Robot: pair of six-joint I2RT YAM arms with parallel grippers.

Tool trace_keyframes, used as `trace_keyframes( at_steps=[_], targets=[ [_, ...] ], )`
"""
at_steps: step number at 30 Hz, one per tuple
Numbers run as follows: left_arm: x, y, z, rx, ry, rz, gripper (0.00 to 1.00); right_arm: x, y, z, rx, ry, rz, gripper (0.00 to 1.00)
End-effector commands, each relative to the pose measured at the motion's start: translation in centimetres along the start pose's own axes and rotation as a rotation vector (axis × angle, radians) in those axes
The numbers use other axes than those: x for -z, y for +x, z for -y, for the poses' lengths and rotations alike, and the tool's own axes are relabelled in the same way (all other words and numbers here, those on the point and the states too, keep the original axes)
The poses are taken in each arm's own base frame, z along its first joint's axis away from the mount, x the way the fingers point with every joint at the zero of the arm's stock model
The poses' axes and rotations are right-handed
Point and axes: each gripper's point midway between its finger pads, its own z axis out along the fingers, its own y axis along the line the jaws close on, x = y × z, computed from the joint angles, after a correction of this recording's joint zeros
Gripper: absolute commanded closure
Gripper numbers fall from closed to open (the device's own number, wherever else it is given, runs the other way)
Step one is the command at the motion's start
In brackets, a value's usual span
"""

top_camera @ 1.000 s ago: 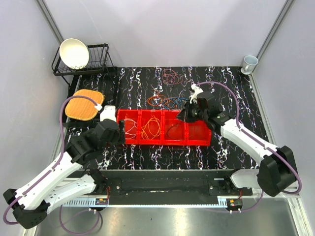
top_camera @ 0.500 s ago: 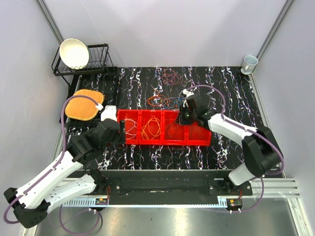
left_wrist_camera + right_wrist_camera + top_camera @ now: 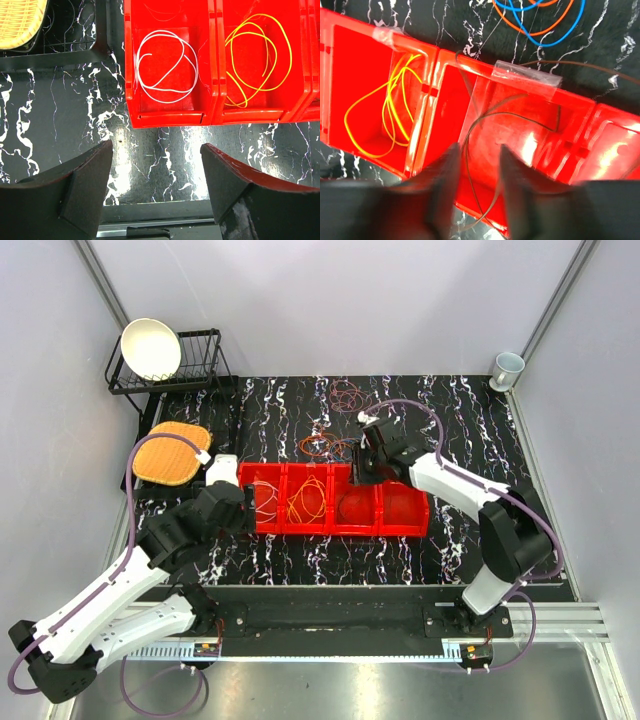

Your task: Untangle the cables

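A row of red bins [image 3: 335, 530] crosses the table's middle. The left one holds a white cable [image 3: 165, 65], the one beside it a yellow cable [image 3: 255, 55]. My left gripper [image 3: 155, 147] hangs open and empty over the table just in front of the white cable's bin. My right gripper [image 3: 479, 147] hovers over the third bin with its jaws apart. A thin brown cable [image 3: 500, 113] lies loose in that bin, running down between the fingers, unpinched. Behind the bins, orange and blue cables [image 3: 330, 447] lie tangled, and a reddish coil [image 3: 348, 395] lies farther back.
A black dish rack with a white bowl [image 3: 152, 348] stands at the back left. A woven yellow pad [image 3: 172, 452] lies in front of it. A cup [image 3: 507, 368] sits in the back right corner. Grey walls close in both sides.
My right arm has swung left from the right-hand bins to over the third bin, and its jaws have gone from shut to apart. The left arm has stayed still.
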Motion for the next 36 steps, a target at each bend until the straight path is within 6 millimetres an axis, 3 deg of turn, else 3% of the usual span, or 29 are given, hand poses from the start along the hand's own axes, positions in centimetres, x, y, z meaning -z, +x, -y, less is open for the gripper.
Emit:
trace_keyframes(
  at_steps=[1,4,9,11,15,22,26,32,36],
  targets=[
    [-0.2,-0.6,0.2,0.006,0.0,0.025,0.26,4.9,-4.2,-1.7,0.043,0.0,0.107,0.44],
    [-0.1,-0.7,0.2,0.01,0.001,0.029,0.26,6.8,-4.9,-1.5,0.035,0.031,0.122,0.32],
    [0.0,-0.7,0.1,0.016,0.006,0.035,0.26,8.9,-4.2,1.4,-0.019,0.192,0.132,0.22],
    [0.0,-0.8,0.2,0.018,0.008,0.038,0.26,9.2,-3.9,2.2,-0.067,0.222,0.135,0.16],
    [0.1,-0.8,0.1,0.018,0.009,0.04,0.26,8.9,-2.5,3.5,-0.14,0.234,0.105,0.12],
    [0.0,-0.7,0.1,0.016,0.007,0.037,0.26,6.9,-2.2,6.8,-0.293,0.174,0.069,0.24],
    [-0.1,-0.7,0.1,0.012,0.002,0.032,0.26,5.5,-2.9,7.6,-0.279,0.184,0.055,0.32],
    [-0.1,-0.8,0.0,0.014,-0.008,0.036,0.26,3.1,-2.3,9.1,-0.272,0.221,0.013,0.41],
    [-0.2,-0.7,-0.1,0.014,-0.014,0.034,0.26,2.6,-2.6,10.3,-0.262,0.268,0.023,0.46]
  ],
)
